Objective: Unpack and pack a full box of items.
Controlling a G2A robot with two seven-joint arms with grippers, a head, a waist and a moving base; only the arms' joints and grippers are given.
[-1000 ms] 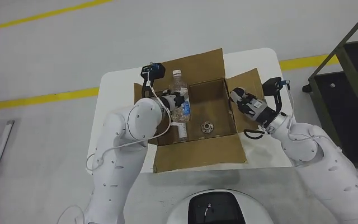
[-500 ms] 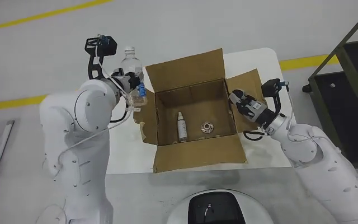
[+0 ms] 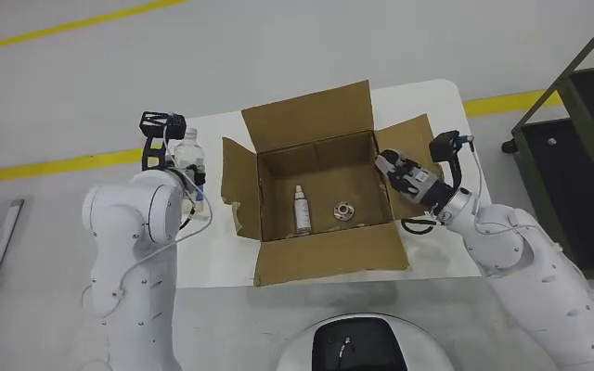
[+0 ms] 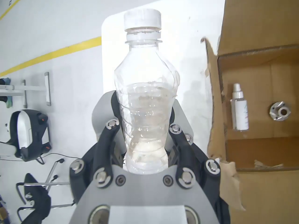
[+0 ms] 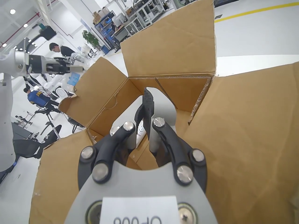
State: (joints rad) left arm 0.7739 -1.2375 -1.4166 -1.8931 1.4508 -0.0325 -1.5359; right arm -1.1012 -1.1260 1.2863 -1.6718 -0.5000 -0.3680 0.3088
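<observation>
1. The left gripper [image 4: 144, 108] clamps the lower body of a clear water bottle [image 4: 144, 75]. The bottle is tipped well over with its white cap toward the back, outside the cardboard box [image 3: 316, 121] and near its left flap, over the white table [image 3: 209, 260]. Its base is off the table.
2. The right gripper [image 5: 147, 101] sits at the box's right flap, its jaws pressed together with nothing seen between them.
3. A small spray bottle [image 3: 300, 209] lies flat on the box floor, with a round metal part [image 3: 344, 211] near it but apart.
4. The step in hand appears to be standing the water bottle on the table. It is best lowered straight and turned vertical. The jaws should part only once the base rests flat, clear of the flap and the table's edge, since the water inside may slosh and tip it.
</observation>
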